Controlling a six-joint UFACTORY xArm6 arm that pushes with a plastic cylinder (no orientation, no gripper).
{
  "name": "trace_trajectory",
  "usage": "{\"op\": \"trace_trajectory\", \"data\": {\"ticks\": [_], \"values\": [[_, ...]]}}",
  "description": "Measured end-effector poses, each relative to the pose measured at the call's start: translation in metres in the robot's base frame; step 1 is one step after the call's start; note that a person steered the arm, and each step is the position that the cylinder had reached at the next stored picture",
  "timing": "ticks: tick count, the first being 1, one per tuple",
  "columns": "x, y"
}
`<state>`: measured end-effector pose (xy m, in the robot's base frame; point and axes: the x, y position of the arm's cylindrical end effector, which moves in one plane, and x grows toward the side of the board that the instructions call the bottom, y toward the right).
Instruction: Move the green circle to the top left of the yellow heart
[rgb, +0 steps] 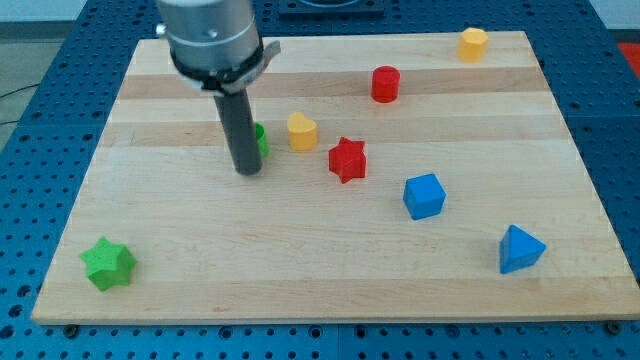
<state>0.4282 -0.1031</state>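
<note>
The green circle is a small green block, mostly hidden behind my rod, left of centre on the board. The yellow heart stands just to its right, a small gap apart. My tip rests on the board right at the green circle's lower left side, seemingly touching it. The rod rises from there to the arm's grey body at the view's top.
A red star lies right of the yellow heart. A red cylinder, a yellow block, a blue cube, a blue triangle and a green star are spread over the wooden board.
</note>
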Motion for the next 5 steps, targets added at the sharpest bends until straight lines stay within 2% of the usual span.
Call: {"op": "trace_trajectory", "data": {"ticks": [4, 5], "values": [[-0.026, 0.026], [-0.063, 0.013]]}}
